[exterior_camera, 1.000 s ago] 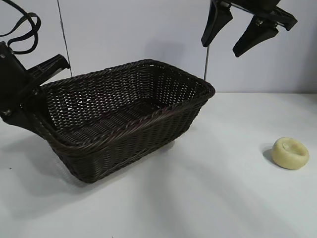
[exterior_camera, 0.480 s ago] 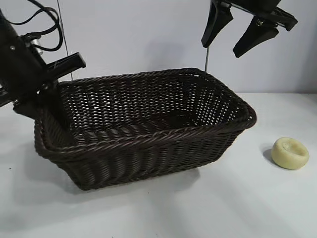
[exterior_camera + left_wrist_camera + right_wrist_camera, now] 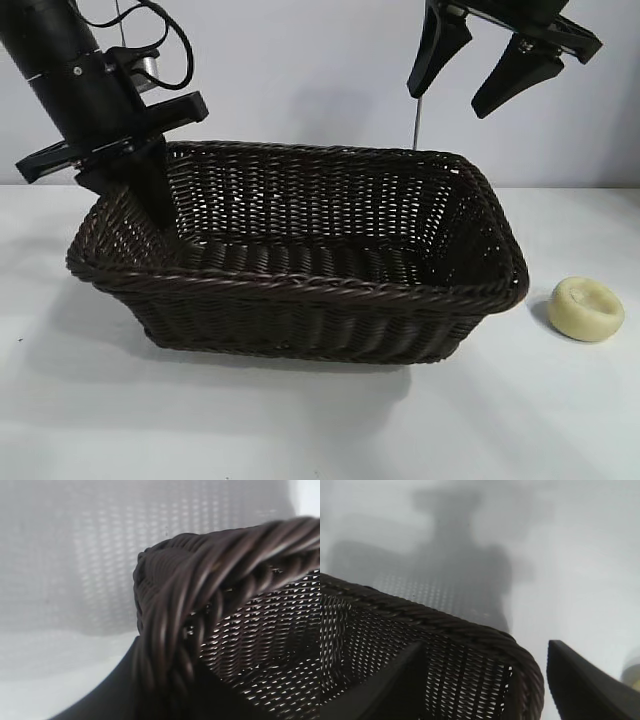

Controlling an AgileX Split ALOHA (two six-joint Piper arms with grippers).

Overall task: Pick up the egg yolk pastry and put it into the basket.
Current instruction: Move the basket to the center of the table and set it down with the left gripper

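The small round pale-yellow egg yolk pastry lies on the white table, just beside the right end of the large dark brown woven wicker basket, not touching it. My left gripper is clamped on the basket's braided rim at its left end. My right gripper hangs above the basket's right end, fingers spread, empty.

Exterior view: level, close, facing both arms across the table, basket filling mid-frame. Left wrist view: pressed against the basket's braided rim. Right wrist view: higher, angled down over a basket corner. Shared by all: the basket.
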